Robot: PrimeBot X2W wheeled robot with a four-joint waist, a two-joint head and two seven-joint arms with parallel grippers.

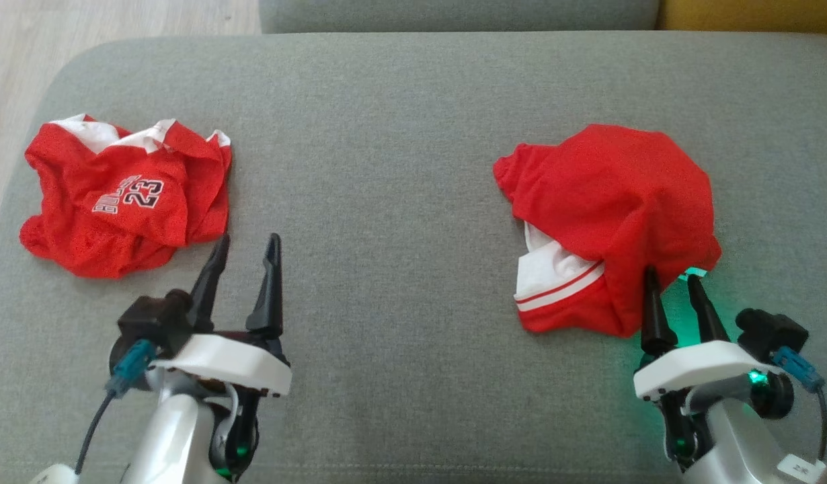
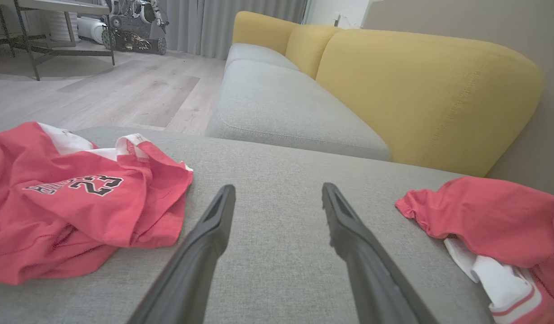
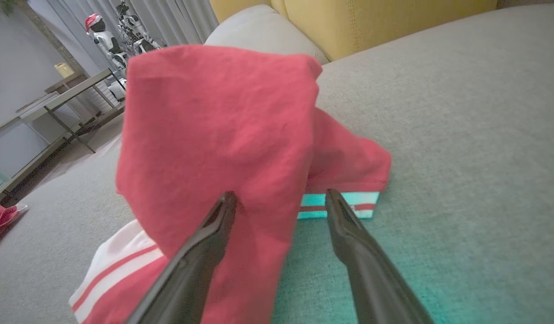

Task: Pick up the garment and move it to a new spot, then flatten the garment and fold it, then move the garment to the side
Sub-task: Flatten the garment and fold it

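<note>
– So where does the right end effector [image 1: 670, 275] stand?

– At the lower right of the head view, fingers spread and nothing pinched between them. One fingertip overlaps the near edge of the plain red garment [image 1: 615, 195]. The other is over bare grey cushion [image 1: 400, 168], just beside that edge. In the right wrist view the cloth rises straight ahead of the fingers and slightly to the frame's left.

– And the left end effector [image 1: 247, 238]?

– Also spread and holding nothing, at the lower left of the head view. Its fingertips are just beside the lower right corner of the numbered garment [image 1: 117, 195], apart from the cloth.

– Which way does the plain garment lie?

– It is bunched into a mound with no clear long axis. It extends up the frame from the fingers, with a white striped band showing at its lower left.

– Which arm is better placed?

– Each one for its own heap. For the plain garment the right arm is much nearer, probably needing only a short push forward and a close on the edge. The left arm is well apart from it.

– The count?

– Two red garments, well apart on one cushion, and two end effectors.
</note>
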